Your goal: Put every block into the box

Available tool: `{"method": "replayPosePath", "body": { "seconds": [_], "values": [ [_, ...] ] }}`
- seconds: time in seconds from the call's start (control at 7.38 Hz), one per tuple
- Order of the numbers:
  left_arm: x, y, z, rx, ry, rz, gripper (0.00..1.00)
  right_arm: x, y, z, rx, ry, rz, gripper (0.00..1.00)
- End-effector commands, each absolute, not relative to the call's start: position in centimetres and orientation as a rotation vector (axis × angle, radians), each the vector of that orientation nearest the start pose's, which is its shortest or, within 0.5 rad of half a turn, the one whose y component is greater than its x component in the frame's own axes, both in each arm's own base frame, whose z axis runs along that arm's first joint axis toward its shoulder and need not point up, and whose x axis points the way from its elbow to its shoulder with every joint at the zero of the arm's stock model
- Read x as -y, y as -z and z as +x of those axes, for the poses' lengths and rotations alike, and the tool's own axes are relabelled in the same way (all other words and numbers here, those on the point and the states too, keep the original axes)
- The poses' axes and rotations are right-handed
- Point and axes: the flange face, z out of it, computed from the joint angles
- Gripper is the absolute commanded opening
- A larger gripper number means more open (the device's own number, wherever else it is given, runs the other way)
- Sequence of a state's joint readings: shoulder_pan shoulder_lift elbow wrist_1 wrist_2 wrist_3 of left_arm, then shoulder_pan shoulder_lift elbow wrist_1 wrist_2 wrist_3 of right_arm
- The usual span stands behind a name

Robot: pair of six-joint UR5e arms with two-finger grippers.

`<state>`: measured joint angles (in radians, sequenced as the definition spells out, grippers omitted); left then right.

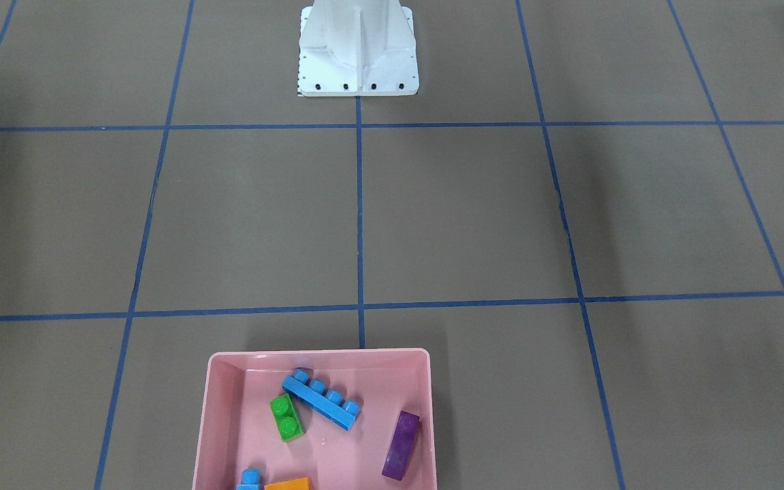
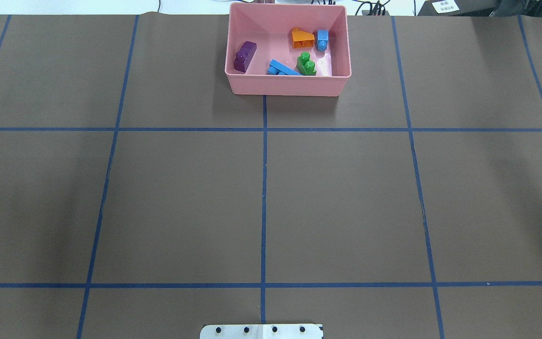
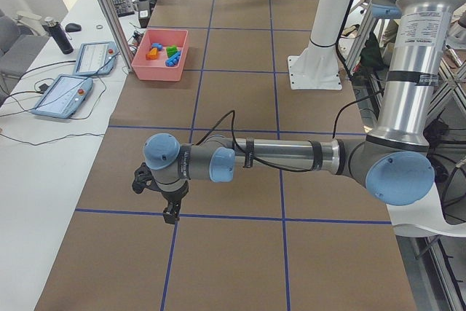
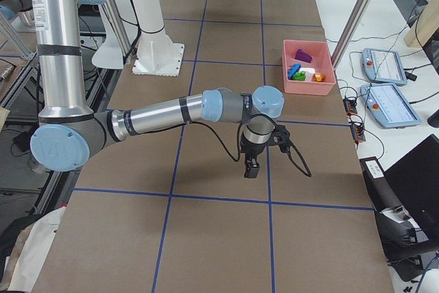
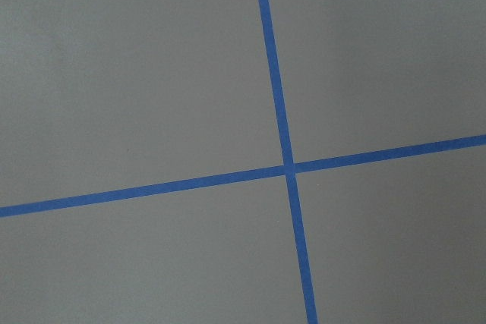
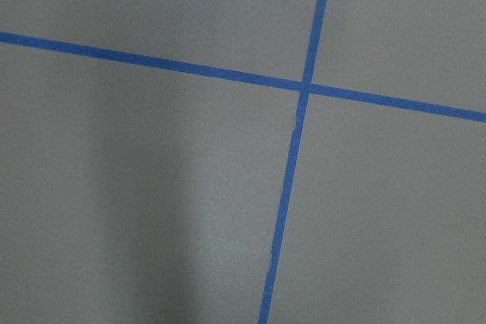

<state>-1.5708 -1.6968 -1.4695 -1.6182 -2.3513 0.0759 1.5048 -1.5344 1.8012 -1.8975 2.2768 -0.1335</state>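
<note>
The pink box [image 2: 287,86] stands at the table's far middle edge; it also shows in the front view [image 1: 317,352]. All five blocks lie inside it: long blue [image 2: 284,68], green [image 2: 306,64], purple [image 2: 245,56], orange [image 2: 302,37] and tiny blue [image 2: 322,39]. My left gripper [image 3: 172,213] shows only in the left side view, pointing down over bare table far from the box. My right gripper [image 4: 252,168] shows only in the right side view, likewise over bare table. I cannot tell whether either is open or shut.
The white base plate [image 1: 358,85] sits at the robot's edge of the table. Blue tape lines [image 2: 264,188] divide the brown surface into squares. Two tablets [image 3: 80,71] and cables lie on the side bench beyond the box.
</note>
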Motion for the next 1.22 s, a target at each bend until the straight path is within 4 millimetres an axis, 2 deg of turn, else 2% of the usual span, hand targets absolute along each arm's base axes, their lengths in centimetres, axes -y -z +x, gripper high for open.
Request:
{"method": "replayPosePath", "body": {
  "seconds": [0.0, 0.68, 1.08],
  "values": [
    [54.96, -63.23, -6.1, -0.812, -0.035, 0.077, 1.0, 49.19, -56.52, 3.62, 0.709, 0.17, -0.032, 1.0],
    [54.43, -63.7, -5.9, -0.829, -0.035, 0.072, 1.0, 49.13, -56.5, 3.19, 0.748, 0.167, -0.038, 1.0],
    [54.54, -63.18, -5.9, -0.829, -0.04, 0.082, 1.0, 48.84, -57.0, 3.21, 0.748, 0.161, -0.048, 1.0]
  ]
}}
